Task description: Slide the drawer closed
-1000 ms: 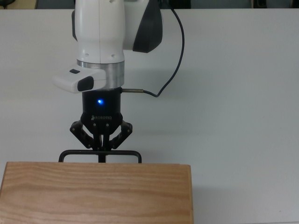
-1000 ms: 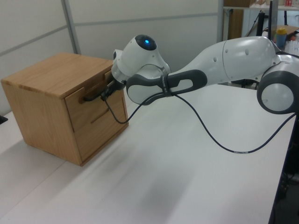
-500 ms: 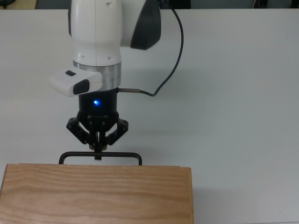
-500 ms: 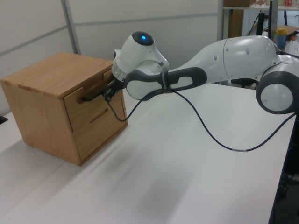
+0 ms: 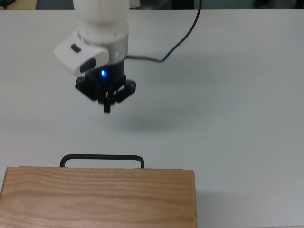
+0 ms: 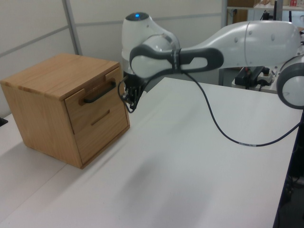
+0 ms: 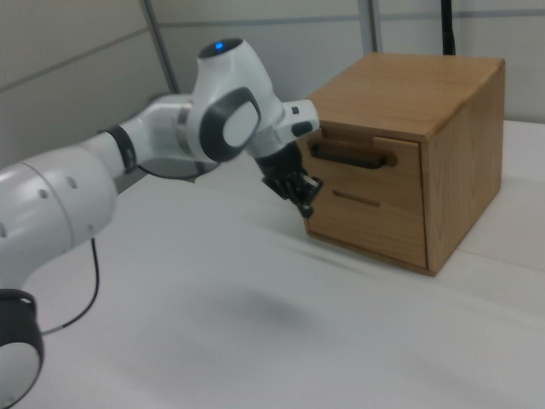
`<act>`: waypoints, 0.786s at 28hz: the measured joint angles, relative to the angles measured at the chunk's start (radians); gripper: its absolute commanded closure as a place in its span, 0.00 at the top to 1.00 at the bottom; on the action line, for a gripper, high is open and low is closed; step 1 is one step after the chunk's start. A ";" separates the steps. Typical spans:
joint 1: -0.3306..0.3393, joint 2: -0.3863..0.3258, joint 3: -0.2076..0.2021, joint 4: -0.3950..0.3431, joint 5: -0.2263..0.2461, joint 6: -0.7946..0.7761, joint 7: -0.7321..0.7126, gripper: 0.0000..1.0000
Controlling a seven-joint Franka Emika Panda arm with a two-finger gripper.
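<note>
The drawer (image 6: 108,99) is the upper one of a light wooden cabinet (image 6: 57,71). Its front panel (image 7: 402,159) sits about level with the cabinet face. Its slim black bar handle (image 5: 102,156) sticks out past the cabinet top (image 5: 99,197) in the top view. My gripper (image 5: 107,108) hangs above the white table, well clear of the handle, fingers shut on nothing. In the left view the gripper (image 6: 129,105) is just right of the drawer front. In the right view the gripper (image 7: 305,204) is left of the cabinet's lower front corner.
A second drawer (image 6: 102,128) with a small groove pull lies below the first. A black cable (image 5: 178,45) trails from the wrist over the white table (image 5: 237,118). Grey wall panels (image 6: 38,28) stand behind the cabinet.
The gripper has drawn back from the handle, up the top view. The handle now stands free. The drawer front has not visibly moved.
</note>
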 measured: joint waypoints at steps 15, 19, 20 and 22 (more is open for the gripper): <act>-0.011 -0.114 0.004 -0.003 0.056 -0.230 0.000 1.00; -0.011 -0.116 0.004 -0.003 0.056 -0.230 0.000 1.00; -0.011 -0.116 0.004 -0.003 0.056 -0.230 0.000 1.00; -0.012 -0.118 0.004 -0.003 0.056 -0.230 0.000 1.00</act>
